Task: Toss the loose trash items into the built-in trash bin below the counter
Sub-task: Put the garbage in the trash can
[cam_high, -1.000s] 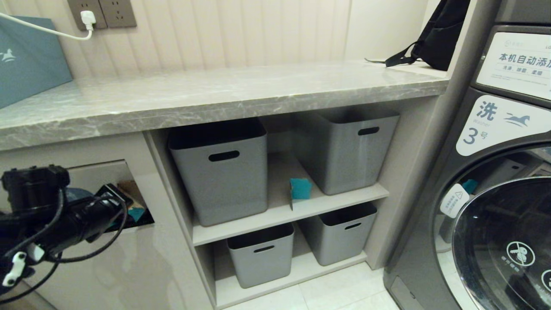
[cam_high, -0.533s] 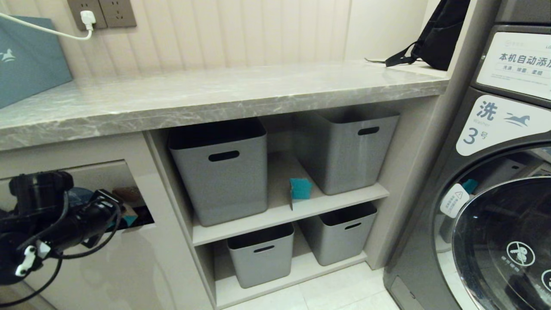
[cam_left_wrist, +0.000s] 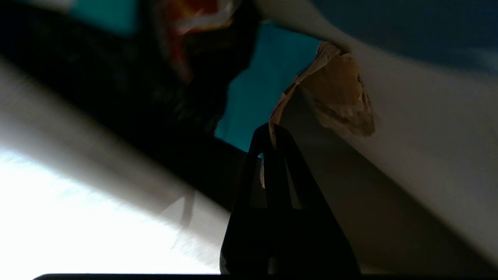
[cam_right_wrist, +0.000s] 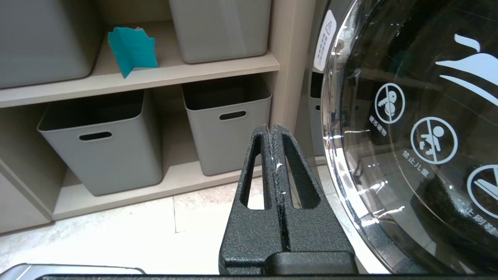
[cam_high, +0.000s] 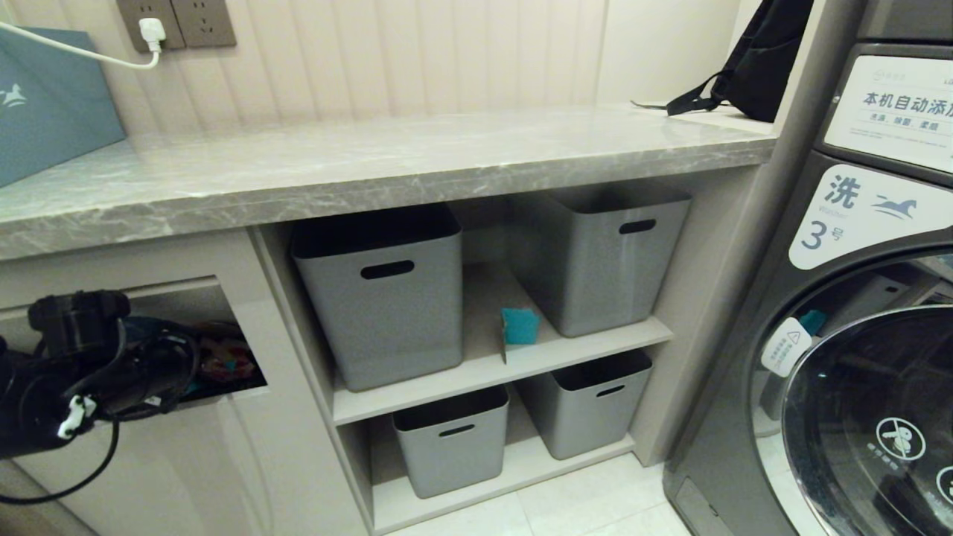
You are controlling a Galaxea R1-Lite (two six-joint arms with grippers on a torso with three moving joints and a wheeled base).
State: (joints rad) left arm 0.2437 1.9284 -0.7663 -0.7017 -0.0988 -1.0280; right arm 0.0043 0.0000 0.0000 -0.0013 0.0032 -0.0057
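The left arm [cam_high: 82, 357] covers most of the trash bin opening [cam_high: 223, 357]; the red and teal contents behind it are indistinct. The blue-grey box [cam_high: 45, 97] is cut off at the frame edge. The left wrist view is motion-blurred along one side.

Panelled wall [cam_high: 417, 52], pale tiled floor [cam_high: 581, 506]

Grey counter [cam_high: 387, 167], blue-grey box [cam_high: 45, 104], black backpack [cam_high: 759, 63]
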